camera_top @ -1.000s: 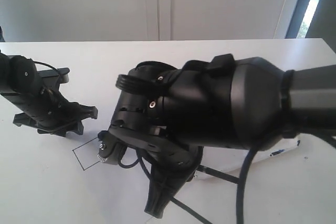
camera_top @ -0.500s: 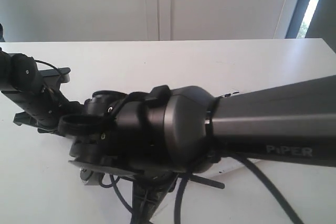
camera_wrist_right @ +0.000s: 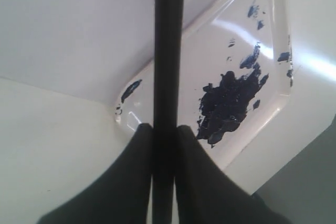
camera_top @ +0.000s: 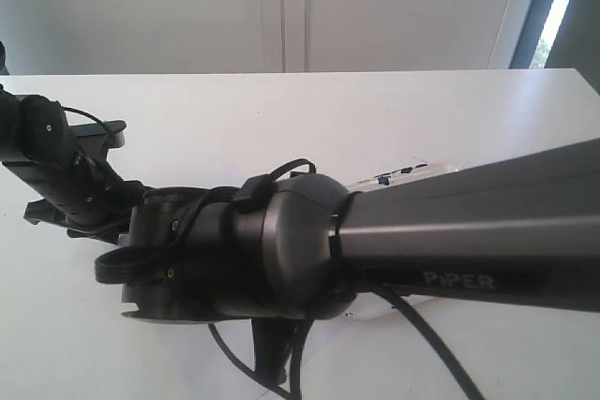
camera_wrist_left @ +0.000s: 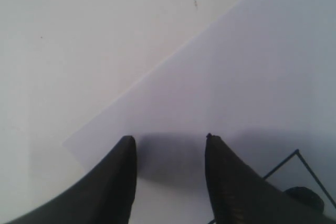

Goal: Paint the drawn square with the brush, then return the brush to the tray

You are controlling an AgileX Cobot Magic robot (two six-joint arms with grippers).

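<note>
My right gripper (camera_wrist_right: 168, 129) clamps the thin black stick brush (camera_wrist_right: 169, 51), glossy paint-blotched clear tray (camera_wrist_right: 273, 77) beyond (left gripper (camera_wrist_left: 170, 142) jaws gape, empty).

Drawn square (camera_wrist_left: 300, 170) on paper (camera_wrist_left: 236, 66); paper on table (camera_wrist_left: 79, 35).

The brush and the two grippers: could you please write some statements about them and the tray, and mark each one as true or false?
1. The right gripper is closed on the brush. True.
2. The left gripper holds the brush. False: its jaws stand apart with nothing between them.
3. A dark blue paint blob lies in the tray. True.
4. The left gripper is above the tray. False: the white paper sheet lies under it, and a corner of the drawn square is nearby.
</note>
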